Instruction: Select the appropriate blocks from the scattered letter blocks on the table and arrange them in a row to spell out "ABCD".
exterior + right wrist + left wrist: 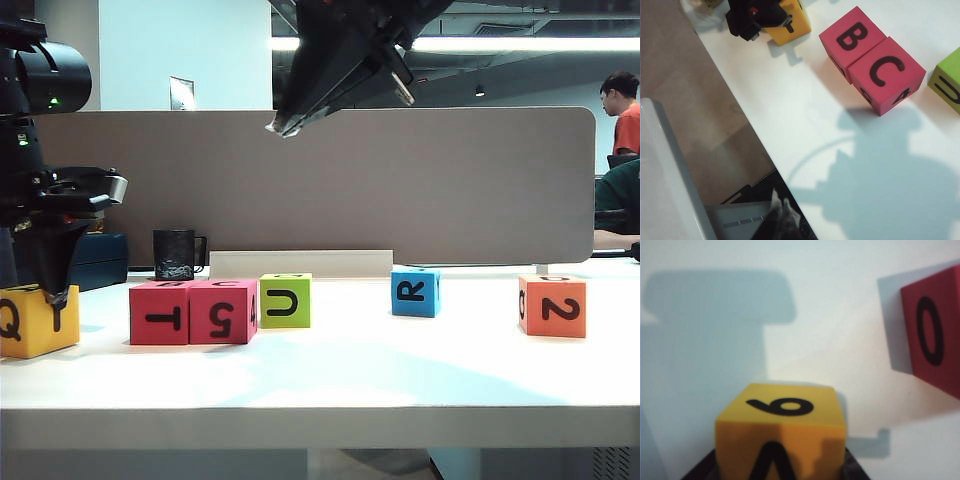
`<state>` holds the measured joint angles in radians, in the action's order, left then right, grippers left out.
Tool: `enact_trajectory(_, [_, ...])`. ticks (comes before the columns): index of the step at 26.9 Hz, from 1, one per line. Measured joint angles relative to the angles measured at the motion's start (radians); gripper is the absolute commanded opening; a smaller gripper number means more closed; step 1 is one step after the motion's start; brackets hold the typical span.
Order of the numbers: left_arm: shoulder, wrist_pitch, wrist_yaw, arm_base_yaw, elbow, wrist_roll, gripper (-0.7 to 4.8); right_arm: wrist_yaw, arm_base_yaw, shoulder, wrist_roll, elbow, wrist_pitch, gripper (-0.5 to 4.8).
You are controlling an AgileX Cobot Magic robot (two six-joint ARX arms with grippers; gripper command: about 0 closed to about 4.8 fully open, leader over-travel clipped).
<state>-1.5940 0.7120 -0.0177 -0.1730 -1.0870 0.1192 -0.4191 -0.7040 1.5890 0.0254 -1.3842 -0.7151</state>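
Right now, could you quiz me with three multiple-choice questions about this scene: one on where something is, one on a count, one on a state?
1. The left gripper is: A) at the yellow cube; B) raised high in the air; C) out of sight.
2. Cubes on the table: A) four; B) six; C) eight.
3. The right gripper is: A) shut, raised, empty; B) open, raised; C) clamping a cube.

1A: its fingers flank that cube in the left wrist view.
2B: yellow, red T, red 5, green, blue, orange.
3A: its tips meet high above the table, with nothing between them.
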Motion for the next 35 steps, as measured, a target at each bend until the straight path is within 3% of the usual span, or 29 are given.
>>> enact_trajectory(11, [0.000, -0.090, 0.106, 0.000, 0.000, -0.081, 2.37, 0.001, 0.000, 0.000, 0.000, 0.000, 0.000, -0.05])
enact_trajectory(28, [-0.019, -0.172, 0.154, -0.005, 0.001, -0.154, 2.38, 0.003, 0.000, 0.000, 0.000, 0.000, 0.000, -0.05])
enact_trajectory(35, [-0.019, -0.174, 0.158, -0.011, 0.000, -0.157, 2.63, 0.003, 0.000, 0.000, 0.000, 0.000, -0.001, -0.05])
